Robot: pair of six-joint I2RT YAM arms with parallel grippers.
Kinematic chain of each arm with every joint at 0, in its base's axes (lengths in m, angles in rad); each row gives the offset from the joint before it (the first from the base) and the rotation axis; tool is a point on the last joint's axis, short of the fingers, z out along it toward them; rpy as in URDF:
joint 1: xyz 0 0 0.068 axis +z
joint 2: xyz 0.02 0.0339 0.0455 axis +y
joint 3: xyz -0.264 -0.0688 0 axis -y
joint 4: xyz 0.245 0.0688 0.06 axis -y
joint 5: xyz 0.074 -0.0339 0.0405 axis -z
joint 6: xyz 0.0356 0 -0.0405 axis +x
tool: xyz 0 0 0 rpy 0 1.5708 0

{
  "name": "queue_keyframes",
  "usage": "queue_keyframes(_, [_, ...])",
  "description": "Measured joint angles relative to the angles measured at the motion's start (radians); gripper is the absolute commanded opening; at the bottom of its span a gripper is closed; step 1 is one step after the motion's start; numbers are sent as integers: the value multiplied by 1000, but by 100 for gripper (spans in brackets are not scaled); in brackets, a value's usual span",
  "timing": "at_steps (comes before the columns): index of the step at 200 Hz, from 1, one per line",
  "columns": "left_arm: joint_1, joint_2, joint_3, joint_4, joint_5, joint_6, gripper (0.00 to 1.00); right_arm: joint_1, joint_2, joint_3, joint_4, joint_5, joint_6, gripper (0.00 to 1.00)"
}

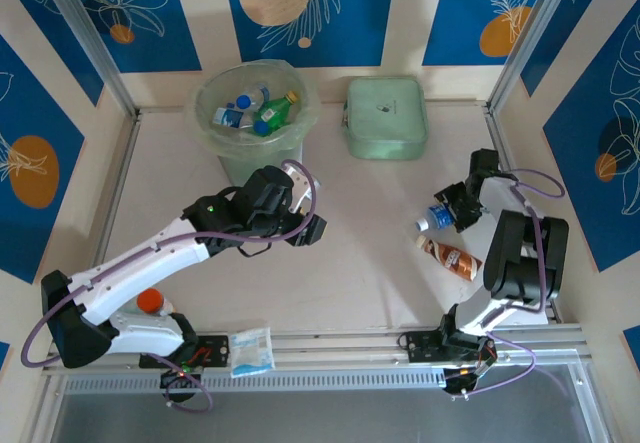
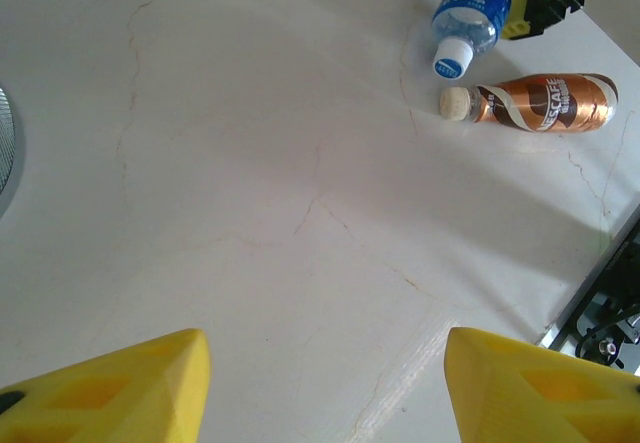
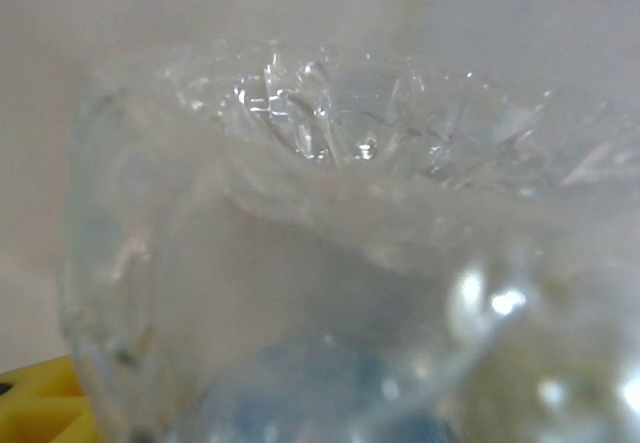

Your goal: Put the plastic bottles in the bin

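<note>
The bin (image 1: 213, 131) at the back left holds several plastic bottles, among them a green one (image 1: 276, 113). My left gripper (image 1: 310, 228) hangs in front of the bin, open and empty, its yellow fingertips (image 2: 110, 388) wide apart over bare table. At the right, a clear blue-labelled bottle (image 1: 438, 218) (image 2: 470, 18) lies with my right gripper (image 1: 455, 208) shut on its body. That bottle (image 3: 330, 263) sits blurred right against the right wrist camera, with one yellow finger (image 3: 40, 403) at the corner. A brown Nescafe bottle (image 1: 452, 258) (image 2: 545, 103) lies just in front of it. Another bottle with an orange cap (image 1: 150, 301) rests by the left arm's base.
A flat mint-green case (image 1: 386, 118) lies at the back, right of the bin. A white-and-blue packet (image 1: 251, 351) sits at the near edge on the rail. Walls and metal posts close in the table on three sides.
</note>
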Motion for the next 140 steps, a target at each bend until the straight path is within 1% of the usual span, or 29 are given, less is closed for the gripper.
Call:
queue_keyframes(20, [0, 0, 0, 6, 0, -9, 65, 53, -106, 2, -1, -19, 2, 64])
queue_keyframes(40, [0, 0, 0, 24, 15, -22, 66, 134, -219, 10, -8, -34, 17, 64])
queue_keyframes(61, [0, 0, 0, 63, 49, -41, 67, 256, -325, 47, -28, -32, 43, 64])
queue_keyframes(74, [0, 0, -4, 96, 75, -60, 66, 348, -378, 82, -32, -23, 62, 64])
queue_keyframes(102, [-2, 0, -24, 177, 139, -106, 67, 510, -441, 144, -29, -2, 101, 64])
queue_keyframes(140, [-6, 0, -45, 265, 212, -156, 66, 649, -450, 182, -31, 38, 137, 64])
